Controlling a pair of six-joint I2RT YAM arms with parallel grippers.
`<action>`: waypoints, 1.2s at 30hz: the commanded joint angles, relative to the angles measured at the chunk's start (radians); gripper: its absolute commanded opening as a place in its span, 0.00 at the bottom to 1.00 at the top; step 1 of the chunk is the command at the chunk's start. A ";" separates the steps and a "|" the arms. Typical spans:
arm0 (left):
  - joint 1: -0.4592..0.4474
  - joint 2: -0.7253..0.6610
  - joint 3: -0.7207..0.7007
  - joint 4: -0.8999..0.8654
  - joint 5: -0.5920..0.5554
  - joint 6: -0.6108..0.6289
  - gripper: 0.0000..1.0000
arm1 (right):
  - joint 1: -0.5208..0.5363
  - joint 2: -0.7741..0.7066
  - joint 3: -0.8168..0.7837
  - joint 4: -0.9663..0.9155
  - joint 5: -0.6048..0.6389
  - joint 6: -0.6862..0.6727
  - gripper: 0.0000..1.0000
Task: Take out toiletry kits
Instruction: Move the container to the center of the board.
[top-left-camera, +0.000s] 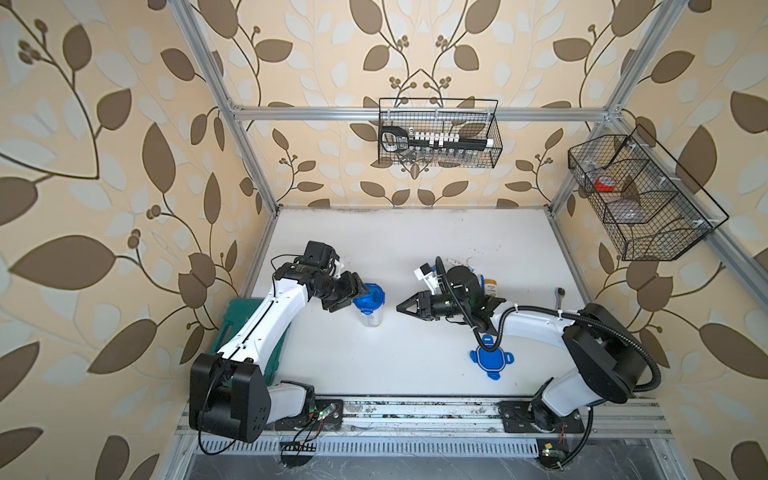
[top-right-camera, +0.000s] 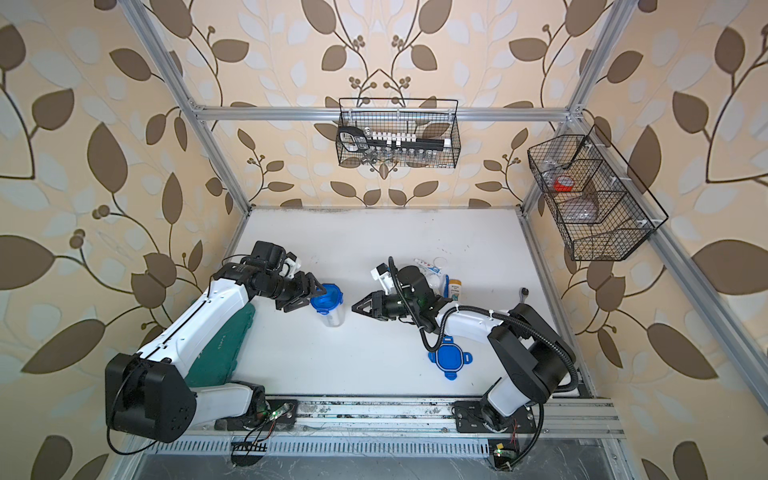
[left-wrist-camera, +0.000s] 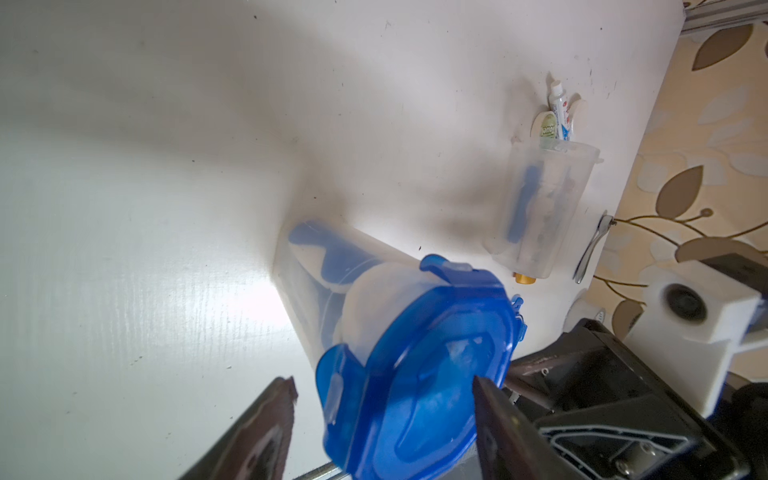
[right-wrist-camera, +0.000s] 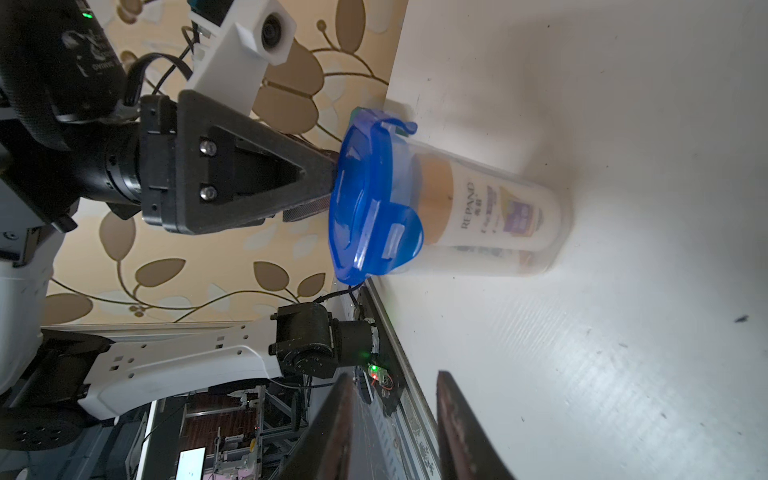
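2 overhead views – 2 close wrist views.

Free: bare white tabletop (top-left-camera: 415, 237), frame centre to top | Blocked: clear lidded plastic jar (top-left-camera: 370, 305) between my jaws' tips

a white table (top-left-camera: 415, 232) seen from above. left of centre, a clear jar (top-left-camera: 370, 316) with a blue lid (top-left-camera: 371, 296) stands upright; the left gripper (top-left-camera: 351, 293) sits at its 9 o'clock, jaws parted around the lid. the right gripper (top-left-camera: 401, 308) points in from 3 o'clock, apart. a loose blue lid (top-left-camera: 490, 360) lies at 5 o'clock.
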 joint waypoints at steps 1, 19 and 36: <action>0.004 -0.032 -0.022 0.055 0.080 -0.017 0.69 | 0.039 0.038 0.051 0.021 -0.010 0.004 0.44; -0.054 0.039 -0.089 0.221 0.142 -0.113 0.64 | -0.002 0.116 0.103 0.053 0.056 0.050 0.57; -0.197 0.123 -0.107 0.335 0.092 -0.199 0.59 | -0.096 0.109 0.147 -0.107 -0.020 -0.053 0.55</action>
